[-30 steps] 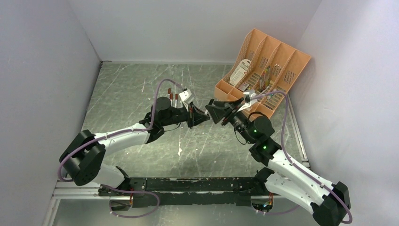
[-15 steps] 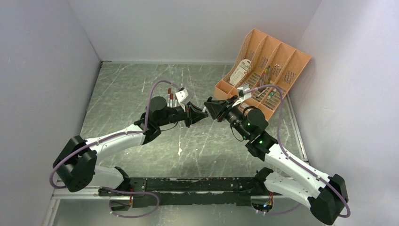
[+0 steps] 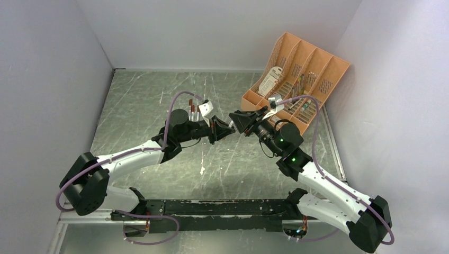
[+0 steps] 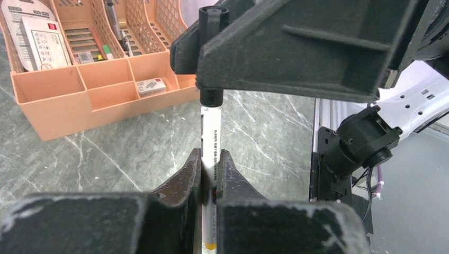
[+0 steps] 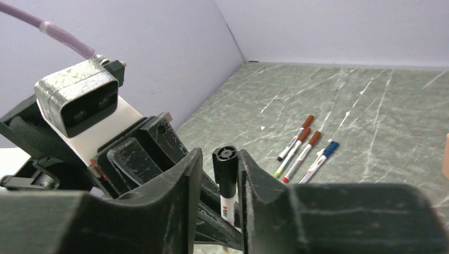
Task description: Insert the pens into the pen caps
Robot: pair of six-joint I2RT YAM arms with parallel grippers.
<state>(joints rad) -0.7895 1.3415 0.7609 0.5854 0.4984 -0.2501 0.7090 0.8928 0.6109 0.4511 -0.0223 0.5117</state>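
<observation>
My left gripper (image 4: 210, 159) is shut on the white barrel of a pen (image 4: 212, 132), holding it in the air over the middle of the table. A black pen cap (image 5: 225, 169) sits on the pen's far end. My right gripper (image 5: 219, 156) faces the left one with its jaws on either side of that cap. The cap rests against one finger and a gap shows on the other side. From above, the left gripper (image 3: 224, 129) and the right gripper (image 3: 236, 119) meet tip to tip. Four more pens (image 5: 303, 150) lie on the table with red-brown and blue caps on.
The orange organizer tray (image 3: 310, 61) stands at the back right, tilted against the wall, with cards and small items in its slots. Its low front wall (image 4: 69, 108) is just behind the grippers. Grey walls close in the marbled tabletop (image 3: 137, 106).
Both wrists have shifted slightly. The right jaws have narrowed around the cap. The left grip on the pen is unchanged.
</observation>
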